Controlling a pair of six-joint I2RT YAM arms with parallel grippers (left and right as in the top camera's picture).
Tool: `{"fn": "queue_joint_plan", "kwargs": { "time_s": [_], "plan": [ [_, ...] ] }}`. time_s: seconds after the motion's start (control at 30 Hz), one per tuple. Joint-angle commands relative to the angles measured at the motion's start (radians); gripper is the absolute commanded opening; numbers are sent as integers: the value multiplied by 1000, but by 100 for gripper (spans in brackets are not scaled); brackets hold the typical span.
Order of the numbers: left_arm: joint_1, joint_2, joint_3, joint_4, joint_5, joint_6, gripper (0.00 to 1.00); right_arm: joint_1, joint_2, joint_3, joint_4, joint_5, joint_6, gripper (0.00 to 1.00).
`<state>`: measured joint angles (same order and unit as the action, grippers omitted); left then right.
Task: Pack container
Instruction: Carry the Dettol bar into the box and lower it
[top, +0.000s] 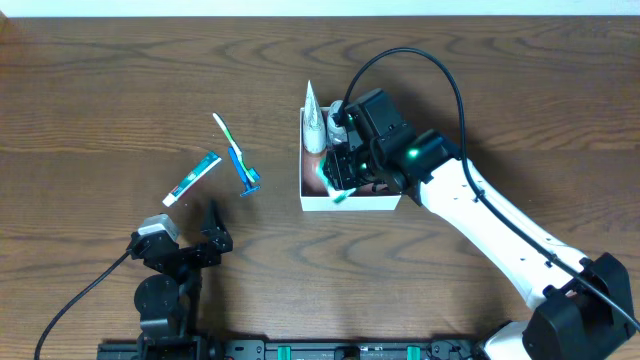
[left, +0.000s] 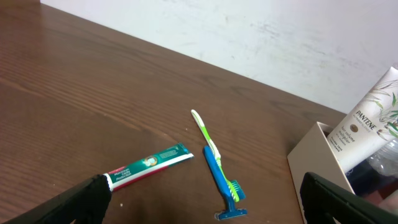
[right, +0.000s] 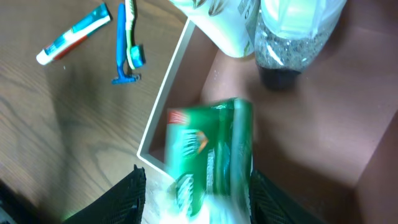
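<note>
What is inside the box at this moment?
A white tube and a clear bottle at one side of the box, and a blurred green packet at its edge. Anything under the packet is hidden; overhead, the right arm covers much.

Matt cardboard container (top: 350, 203) (wood-grain table (top: 100, 80))

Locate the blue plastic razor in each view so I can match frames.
Overhead: blue plastic razor left of centre on the wooden table, left of the square white cardboard box.
Left wrist: bottom centre, overlapping the green-and-white toothbrush.
Right wrist: top left, beside that toothbrush.
Shared landmark: the green, white and red toothpaste tube lies just left of the razor in all three.
</note>
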<state>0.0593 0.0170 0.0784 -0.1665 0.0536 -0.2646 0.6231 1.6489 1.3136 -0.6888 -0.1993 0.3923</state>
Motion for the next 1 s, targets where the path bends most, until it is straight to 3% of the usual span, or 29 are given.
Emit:
{"fn": "queue_joint_plan", "kwargs": {
  "time_s": [0.0, 0.33, 0.97],
  "plan": [
    [7, 0, -27, -6, 14, 10, 98, 18, 45, 21, 18, 19, 72, 52],
    [7, 0, -27, -6, 14, 10, 98, 58, 166, 21, 119, 14, 127, 50],
    [7, 0, -27, -6, 14, 10, 98, 59, 137, 22, 81, -23, 114, 49]
  ]
}}
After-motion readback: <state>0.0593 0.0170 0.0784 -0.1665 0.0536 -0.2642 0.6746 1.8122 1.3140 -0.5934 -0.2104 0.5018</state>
